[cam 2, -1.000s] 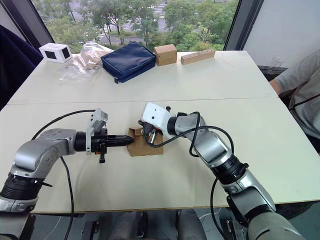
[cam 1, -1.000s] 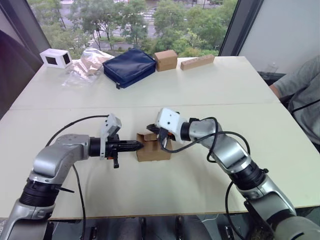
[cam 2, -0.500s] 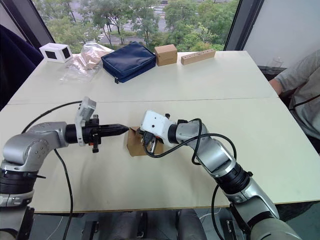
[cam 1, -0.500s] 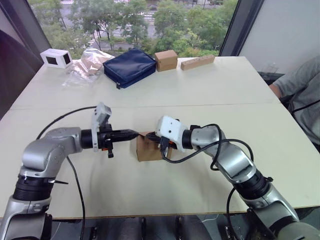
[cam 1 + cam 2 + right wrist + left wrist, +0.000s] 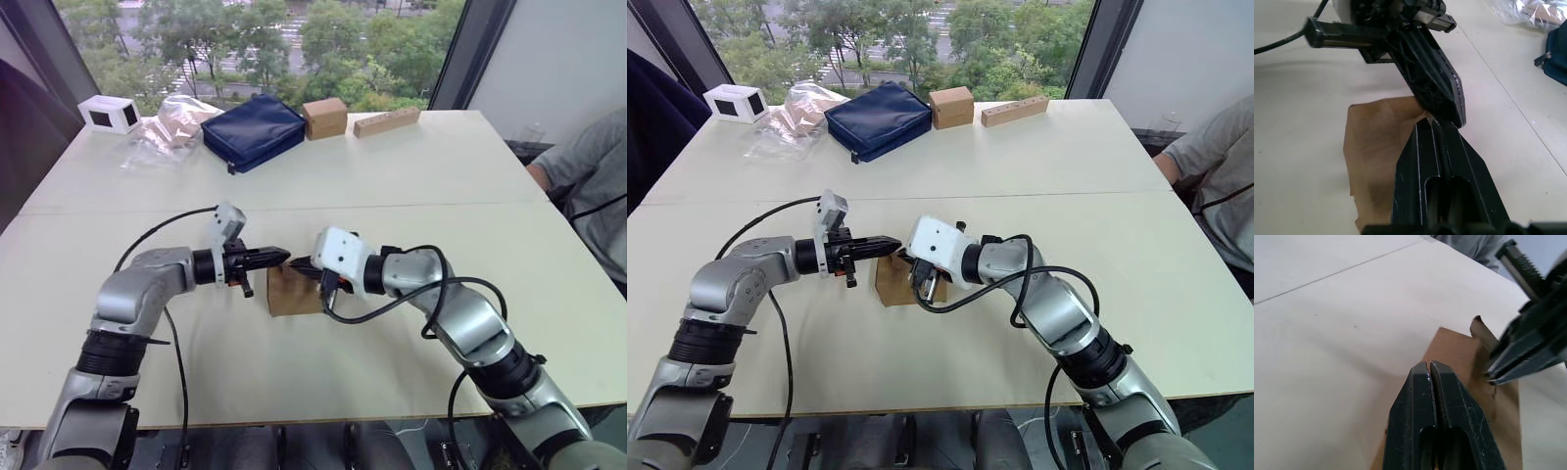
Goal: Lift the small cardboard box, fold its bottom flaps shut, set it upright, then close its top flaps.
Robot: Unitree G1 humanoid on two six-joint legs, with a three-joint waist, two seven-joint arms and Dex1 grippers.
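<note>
**Left arm swings in over the box**

The left gripper (image 5: 278,257), fingers pressed together, now meets the right gripper (image 5: 301,264), likewise closed and empty, above the small cardboard box (image 5: 291,295) standing on the worktop (image 5: 441,176), apparently to press its flaps down.
</note>
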